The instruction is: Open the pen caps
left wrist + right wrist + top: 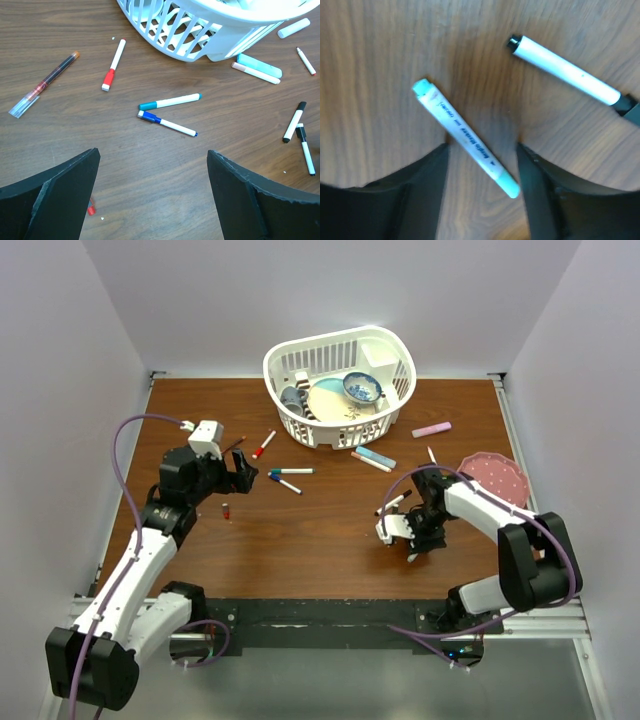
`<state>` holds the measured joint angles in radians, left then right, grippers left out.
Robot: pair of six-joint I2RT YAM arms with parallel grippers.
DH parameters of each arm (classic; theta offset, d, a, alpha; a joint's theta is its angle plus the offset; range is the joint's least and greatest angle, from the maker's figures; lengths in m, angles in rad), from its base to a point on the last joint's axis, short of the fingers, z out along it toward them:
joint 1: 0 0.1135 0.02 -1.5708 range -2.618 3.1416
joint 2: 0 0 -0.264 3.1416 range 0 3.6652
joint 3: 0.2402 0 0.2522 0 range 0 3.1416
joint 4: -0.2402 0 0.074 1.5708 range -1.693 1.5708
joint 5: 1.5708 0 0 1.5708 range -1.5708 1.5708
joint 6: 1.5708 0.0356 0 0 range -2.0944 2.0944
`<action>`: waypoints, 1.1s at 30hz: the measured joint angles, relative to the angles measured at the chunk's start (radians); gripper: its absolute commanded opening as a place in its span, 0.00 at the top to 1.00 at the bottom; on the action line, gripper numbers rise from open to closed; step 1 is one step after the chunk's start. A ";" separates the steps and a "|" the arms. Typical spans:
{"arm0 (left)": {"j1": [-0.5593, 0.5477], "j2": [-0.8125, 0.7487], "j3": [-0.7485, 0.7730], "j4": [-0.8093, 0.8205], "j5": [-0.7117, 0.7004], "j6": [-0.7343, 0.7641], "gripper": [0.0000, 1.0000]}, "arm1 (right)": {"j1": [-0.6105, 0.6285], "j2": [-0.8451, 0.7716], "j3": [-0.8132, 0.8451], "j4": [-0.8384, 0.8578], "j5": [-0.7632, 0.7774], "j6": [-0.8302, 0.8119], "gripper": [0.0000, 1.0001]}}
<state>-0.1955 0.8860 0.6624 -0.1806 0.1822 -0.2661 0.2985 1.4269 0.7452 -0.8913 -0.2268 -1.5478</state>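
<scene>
The right gripper (482, 150) hangs low over the table (370, 75), jaws apart, with a mint-green marker (462, 135) lying slantwise in the gap. Whether either finger touches it I cannot tell. Both its ends are mint, and which one is the cap is unclear. Ahead of these jaws and to their right lies a white marker (565, 70), its black cap (625, 105) just off the right finger.

The left gripper (152, 155) is spread wide and holds nothing. Straight ahead of its jaws two markers lie close together, one with a teal cap (148, 105), one with a blue cap (150, 117). Further ahead and leftward, a third wears a red cap (108, 80). All three caps are on. A loose red cap (91, 208) peeks out beside the left finger, and a white basket (200, 35) stands well beyond the jaws
</scene>
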 measured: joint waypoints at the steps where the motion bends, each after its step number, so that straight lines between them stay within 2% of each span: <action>1: 0.000 0.002 0.000 0.000 0.000 0.000 0.06 | 0.014 -0.002 -0.005 0.013 0.009 0.000 0.56; 3: 0.000 0.002 0.000 0.000 0.000 0.000 0.06 | 0.039 -0.010 -0.017 0.042 0.037 -0.001 0.65; 6: 0.000 0.002 0.000 0.000 0.000 0.000 0.06 | 0.066 -0.021 -0.037 0.072 0.066 0.000 0.88; 10: 0.000 0.002 0.000 0.000 0.002 0.000 0.06 | 0.076 -0.030 -0.056 0.089 0.088 0.008 1.00; 16: 0.000 0.002 -0.004 0.010 0.041 0.000 0.05 | 0.076 -0.088 -0.082 0.112 0.087 0.015 1.00; 21: 0.000 0.004 -0.022 0.067 0.157 -0.015 0.05 | 0.043 -0.126 -0.065 0.051 0.051 0.098 1.00; 27: -0.008 -0.023 -0.132 0.275 0.332 -0.162 0.05 | -0.123 -0.200 0.188 -0.077 -0.154 0.269 1.00; 29: -0.046 -0.032 -0.173 0.365 0.354 -0.227 0.05 | -0.139 -0.215 0.243 -0.075 -0.251 0.366 1.00; 33: -0.248 0.003 -0.183 0.506 0.313 -0.305 0.05 | -0.163 -0.208 0.251 -0.002 -0.464 0.686 1.00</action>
<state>-0.4431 0.8886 0.4789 0.3256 0.4950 -0.5709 0.1360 1.2194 0.9966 -0.8928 -0.6907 -0.8616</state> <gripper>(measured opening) 0.949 0.060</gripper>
